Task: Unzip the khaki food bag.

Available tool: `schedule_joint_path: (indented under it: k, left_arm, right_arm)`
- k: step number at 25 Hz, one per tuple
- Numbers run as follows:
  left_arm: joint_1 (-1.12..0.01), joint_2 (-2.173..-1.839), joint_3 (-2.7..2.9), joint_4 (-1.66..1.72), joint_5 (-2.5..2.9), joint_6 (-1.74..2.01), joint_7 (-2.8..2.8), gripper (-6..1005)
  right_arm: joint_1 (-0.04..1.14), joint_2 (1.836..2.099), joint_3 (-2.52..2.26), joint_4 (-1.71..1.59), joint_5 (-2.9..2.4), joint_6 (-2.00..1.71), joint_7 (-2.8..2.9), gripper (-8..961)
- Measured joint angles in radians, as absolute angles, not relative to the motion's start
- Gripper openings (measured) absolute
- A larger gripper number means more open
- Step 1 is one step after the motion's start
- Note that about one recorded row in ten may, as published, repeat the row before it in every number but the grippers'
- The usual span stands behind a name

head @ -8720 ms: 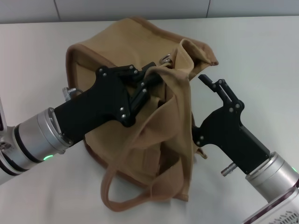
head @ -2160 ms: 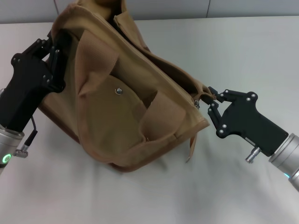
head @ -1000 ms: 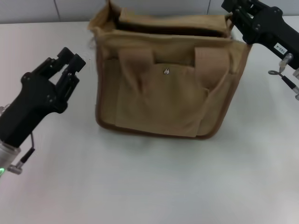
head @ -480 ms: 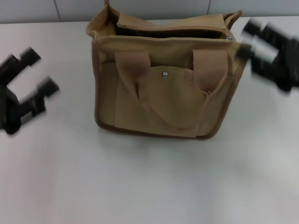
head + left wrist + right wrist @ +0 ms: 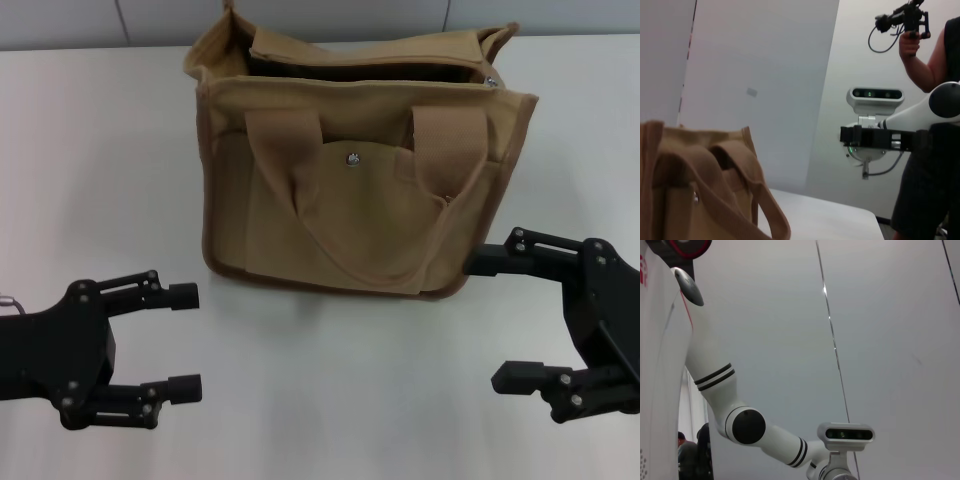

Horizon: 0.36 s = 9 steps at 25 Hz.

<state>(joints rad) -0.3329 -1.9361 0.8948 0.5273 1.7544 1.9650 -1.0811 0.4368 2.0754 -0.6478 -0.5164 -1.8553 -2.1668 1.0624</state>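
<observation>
The khaki food bag (image 5: 340, 215) stands upright on the white table at the far middle of the head view. Its top gapes open, showing a dark inside (image 5: 365, 72). Its front handle hangs down over the front pocket with the silver snap (image 5: 351, 158). My left gripper (image 5: 186, 340) is open and empty at the near left, apart from the bag. My right gripper (image 5: 492, 320) is open and empty at the near right, its upper finger close to the bag's lower right corner. The bag also shows in the left wrist view (image 5: 685, 190). The right wrist view does not show it.
The white table (image 5: 330, 400) lies bare between my grippers. In the left wrist view a person (image 5: 932, 150) stands at the side holding a camera rig, and my right arm's end (image 5: 875, 137) shows farther off. The right wrist view shows my white left arm (image 5: 750, 425) and a wall.
Both grippers have let go of the bag's top corners and moved back to the near side of the table. The bag stays upright and open.
</observation>
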Motion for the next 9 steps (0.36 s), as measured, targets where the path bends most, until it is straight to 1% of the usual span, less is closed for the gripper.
schedule_joint_path:
  k: [4,9]
  left_arm:
    - [-0.330,-1.937,0.889,0.528,1.765,1.962,-1.087,846]
    - [-0.319,-1.929,0.887,0.529,1.761,1.971,-1.091,846]
  right_arm:
    - [0.437,2.075,-0.650,-0.517,-1.856,-2.169,1.062,839]
    - [0.442,2.075,-0.651,-0.520,-1.856,-2.163,1.061,839]
